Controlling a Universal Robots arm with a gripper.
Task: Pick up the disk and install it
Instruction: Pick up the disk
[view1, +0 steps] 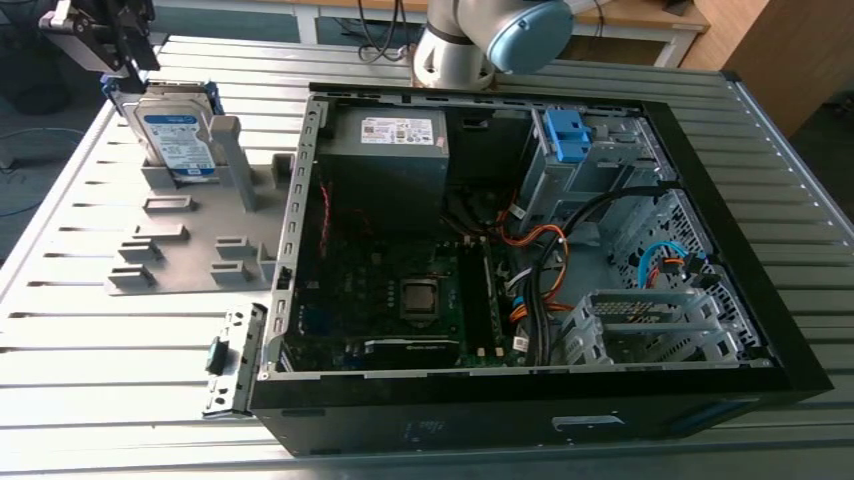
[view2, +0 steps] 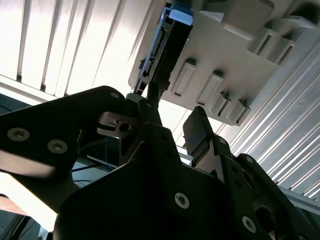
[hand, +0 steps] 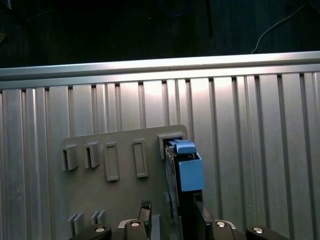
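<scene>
Silver-grey disk (view1: 178, 135), with its blue-and-white label facing the camera, stands on edge in a slot of a grey fixture plate (view1: 174, 245) on the ribbed surface (view1: 107, 330), towards the exterior view's left. An open computer case (view1: 534, 390) lies to the exterior view's right of the plate, well apart from the disk. The arm (view1: 470, 40) rises from its base behind the case. Its end effector (view1: 127, 68) hangs at the upper left corner of this view, pointing down, just above the disk's upper end.

In the second wrist view, the end effector (view2: 172, 117) is seen along its own dark body. Its fingers (view2: 199, 134) are spread apart and grip nothing. The disk (view2: 167, 47) appears edge-on beyond them, upright in the fixture plate (view2: 225, 45).

In the first wrist view, the end effector (hand: 172, 212) looks straight down on the plate (hand: 120, 145) and the surface (hand: 250, 125). The disk (hand: 174, 185) and its blue bracket (hand: 190, 173) line up with the gap between the parted fingers (hand: 145, 210). Whether either finger touches the disk cannot be told.
</scene>
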